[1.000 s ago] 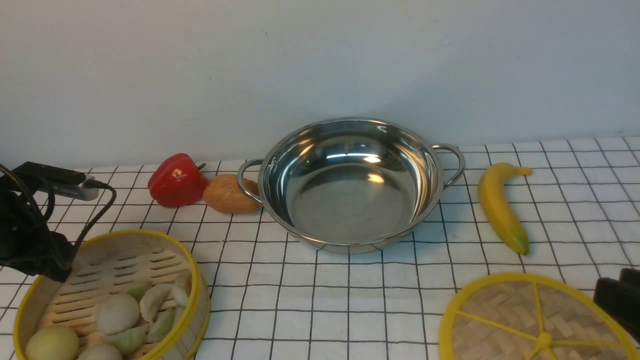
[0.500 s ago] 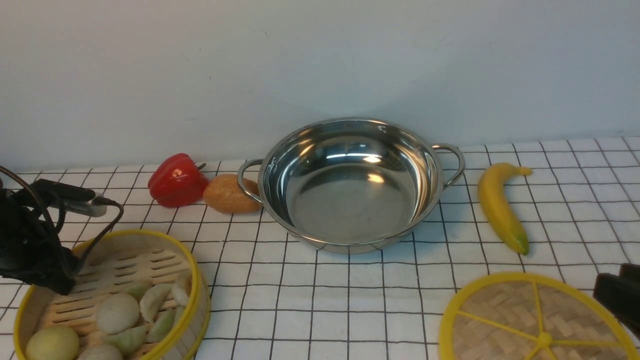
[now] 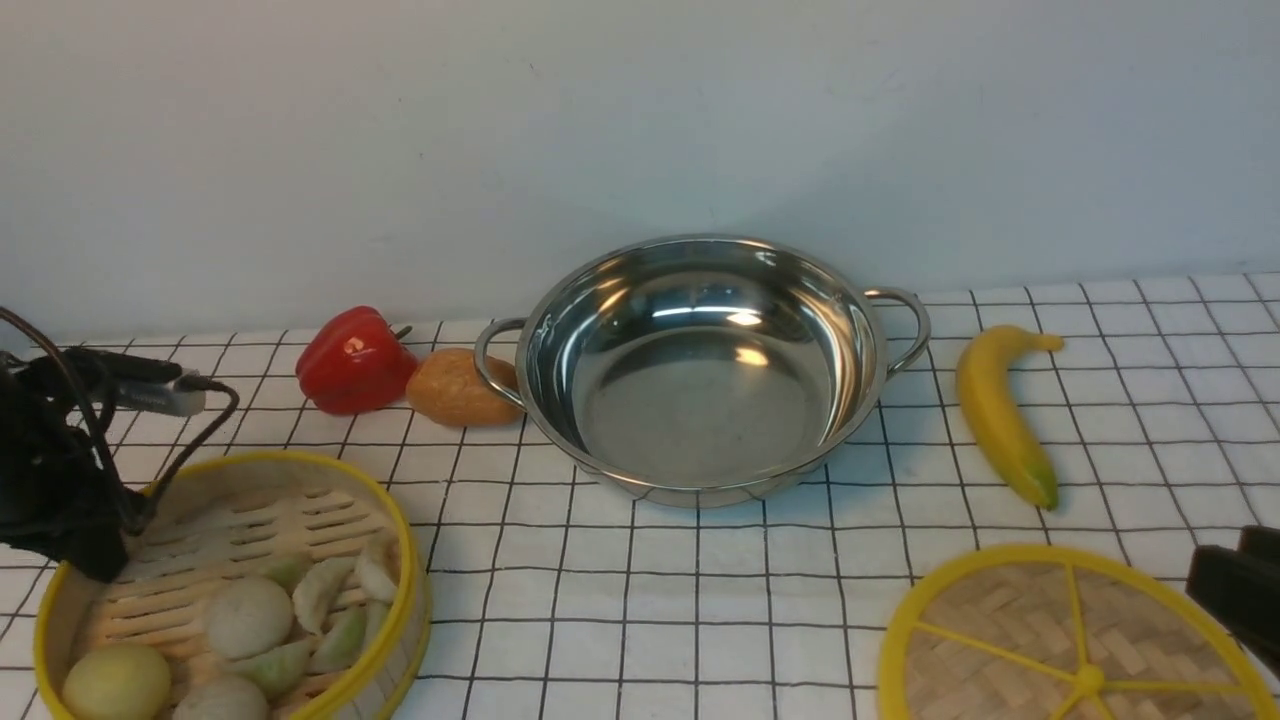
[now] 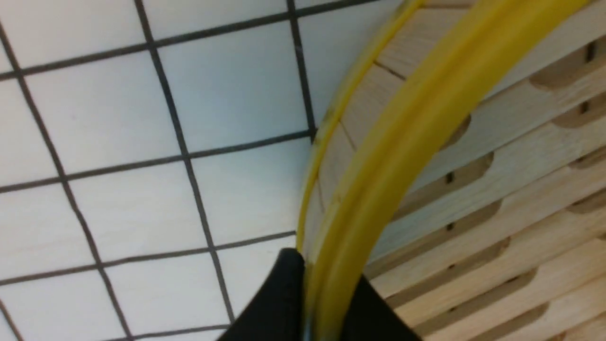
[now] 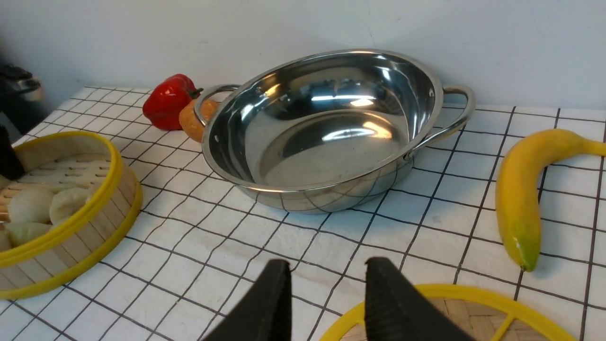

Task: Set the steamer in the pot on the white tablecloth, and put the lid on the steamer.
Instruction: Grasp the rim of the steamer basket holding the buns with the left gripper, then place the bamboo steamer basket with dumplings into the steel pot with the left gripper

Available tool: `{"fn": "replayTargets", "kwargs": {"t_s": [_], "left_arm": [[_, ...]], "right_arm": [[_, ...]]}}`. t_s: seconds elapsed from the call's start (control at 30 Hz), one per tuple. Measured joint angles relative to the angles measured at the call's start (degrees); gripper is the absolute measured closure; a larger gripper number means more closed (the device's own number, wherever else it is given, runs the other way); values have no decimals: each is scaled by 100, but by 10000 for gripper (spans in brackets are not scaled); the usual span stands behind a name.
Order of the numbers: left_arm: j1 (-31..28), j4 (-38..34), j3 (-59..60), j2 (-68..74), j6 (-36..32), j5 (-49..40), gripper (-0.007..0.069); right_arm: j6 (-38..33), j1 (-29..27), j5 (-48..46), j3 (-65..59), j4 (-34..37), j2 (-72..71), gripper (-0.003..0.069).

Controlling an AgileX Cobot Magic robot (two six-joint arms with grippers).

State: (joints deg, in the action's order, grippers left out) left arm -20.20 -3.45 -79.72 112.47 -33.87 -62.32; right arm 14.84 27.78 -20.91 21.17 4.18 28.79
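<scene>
The steamer (image 3: 250,520), a yellow-rimmed bamboo basket with a slatted floor, sits at the front left of the white tablecloth (image 3: 700,600) and holds several pale dumplings (image 3: 245,615). My left gripper (image 4: 326,293) is shut on its rim at the far left side, one black finger inside the wall and one outside. The empty steel pot (image 3: 700,420) stands at the middle back. The woven lid (image 3: 1060,640) lies flat at the front right. My right gripper (image 5: 326,289) hovers open over the lid's near edge, holding nothing.
A red pepper (image 3: 352,362) and an orange-brown lump (image 3: 455,388) lie against the pot's left handle. A banana (image 3: 995,410) lies to the right of the pot. A pale wall runs behind the table.
My left gripper has closed onto the steamer's rim, and the basket has shifted slightly to the right. The right arm has barely moved.
</scene>
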Motion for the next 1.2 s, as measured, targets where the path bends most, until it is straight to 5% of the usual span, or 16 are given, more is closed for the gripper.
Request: {"fn": "replayTargets", "kwargs": {"t_s": [0.27,0.57,0.9,1.2], "left_arm": [[128,-458,-1197,8,1211,-595,592],[1122,-474,-2338,22,2259,-689,592],[1781,-1339,-3190,60,2747,-817,592],[2558,-1402,-4443,1025,2968,-843,592]], "right_arm": [[0,5,0,0,14,0,419],[0,69,0,0,38,0,419],[-11,69,-5,0,224,0,419],[-12,69,-10,0,294,0,419]]}}
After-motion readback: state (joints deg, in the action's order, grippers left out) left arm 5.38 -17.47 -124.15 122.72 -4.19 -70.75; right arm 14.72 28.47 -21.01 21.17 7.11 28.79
